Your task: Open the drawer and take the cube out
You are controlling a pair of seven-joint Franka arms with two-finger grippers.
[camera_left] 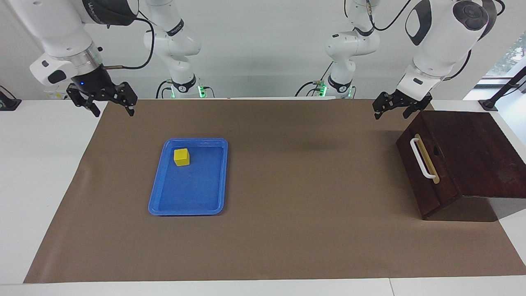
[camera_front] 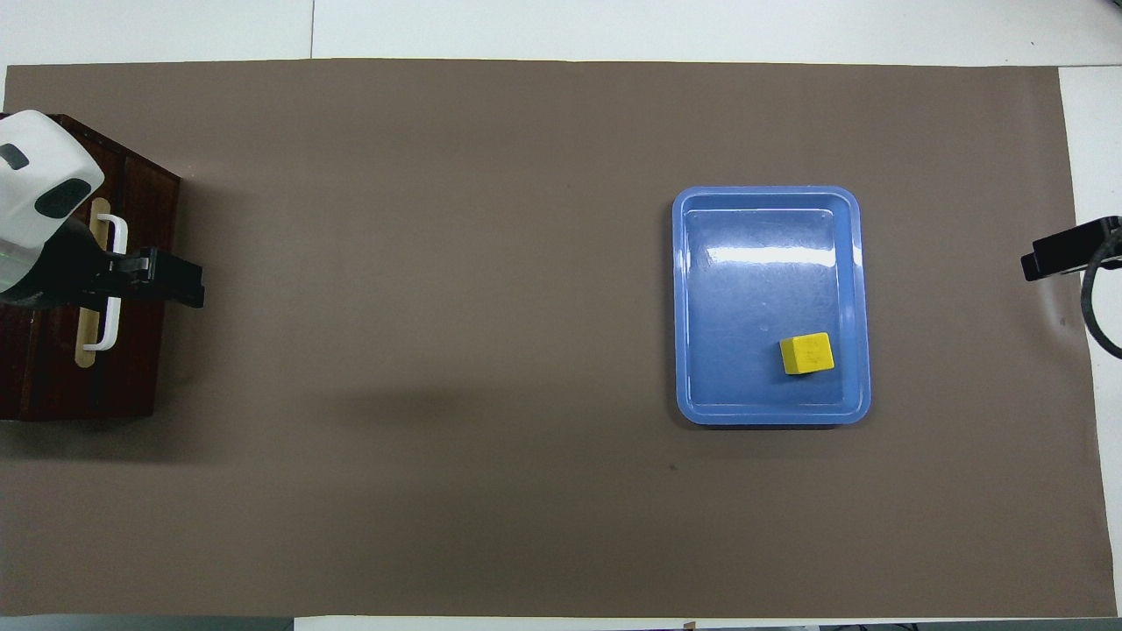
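The right gripper [camera_left: 110, 105] hangs released and empty over the corner of the brown mat [camera_left: 287, 185] on the white table [camera_left: 37, 172], a pale wall above. Below it, toward the mat's middle, the blue tray [camera_left: 181, 211] holds 1 yellow cube [camera_left: 181, 157] — in its robot-side corner. The left gripper [camera_left: 395, 107], jaws apart, holds nothing just above the closed drawer [camera_left: 423, 181], whose white handle [camera_left: 420, 158] runs lengthwise toward the robots, facing the tray.

Cube [camera_left: 181, 157] in tray [camera_left: 213, 181]; drawer [camera_left: 425, 172] toward left arm's end.
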